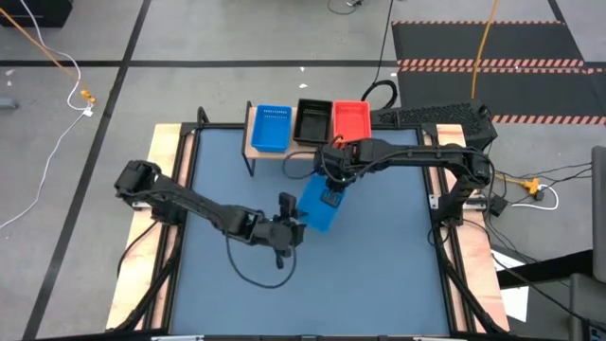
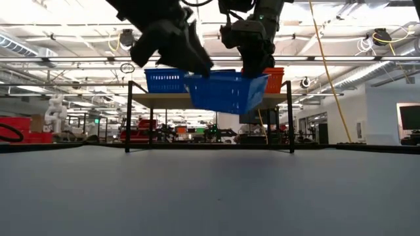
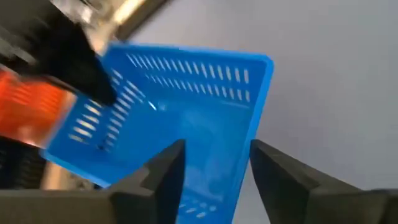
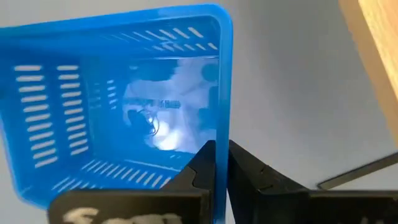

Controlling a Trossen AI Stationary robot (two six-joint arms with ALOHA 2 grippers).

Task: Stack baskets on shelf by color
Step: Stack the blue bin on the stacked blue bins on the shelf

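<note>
Grip is held by the right gripper [image 4: 219, 163], whose fingers are pinched together on one wall of a blue basket [image 1: 320, 204]; the rim is seen clamped between them in the right wrist view. This basket is carried tilted and clear of the tabletop [image 1: 379, 265], as confirmed in the low view, in front of the shelf [image 1: 253, 147] and near the table's middle. Its interior is seen to contain nothing. The left gripper [image 1: 295, 225] is positioned at the basket's opposite end with its fingers [image 3: 163, 171] spread apart on either side of the wall; contact cannot be confirmed.

On the shelf, at the table's far edge, three stacks are set in a row. A second blue basket [image 1: 272, 127] is placed at the shelf's left end, a black basket [image 1: 312, 120] in the middle, and a red basket [image 1: 351, 120] at the right end. The black and red ones are set touching side by side; the blue one stands just beside the black. How many baskets are nested in each position cannot be determined. No contents are visible in any of them.
</note>
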